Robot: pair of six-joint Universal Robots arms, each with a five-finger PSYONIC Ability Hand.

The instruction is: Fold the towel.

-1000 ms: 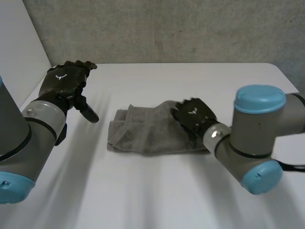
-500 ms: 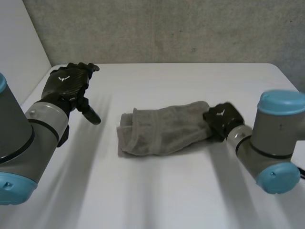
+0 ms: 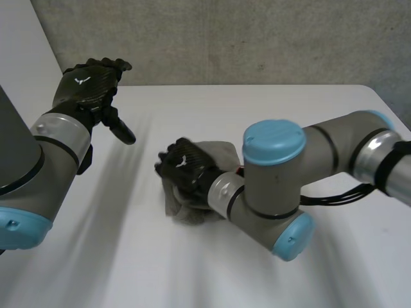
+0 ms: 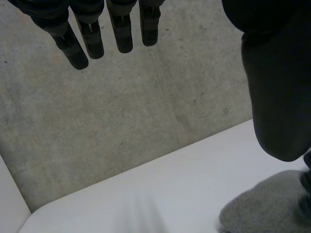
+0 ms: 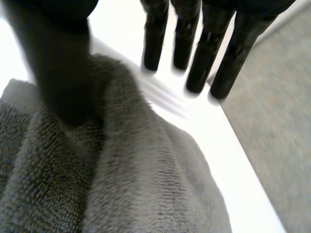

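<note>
Head view: towel (image 3: 225, 154) — grey, bunched mid-worktop (image 3: 192, 269), under right hand (image 3: 184, 168), fingers straight, gripping nothing. Left hand (image 3: 87, 96) raised, fingers open, empty. Judged soft, light, limp — pinch a corner.

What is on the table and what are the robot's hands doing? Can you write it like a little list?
Table: white, holds one grey towel, bunched up
Left hand: up in the air, away from the towel, fingers straight, holding nothing
Right hand: palm on the towel, fingers straight, reaching past its edge
Fold: not neat yet
</note>
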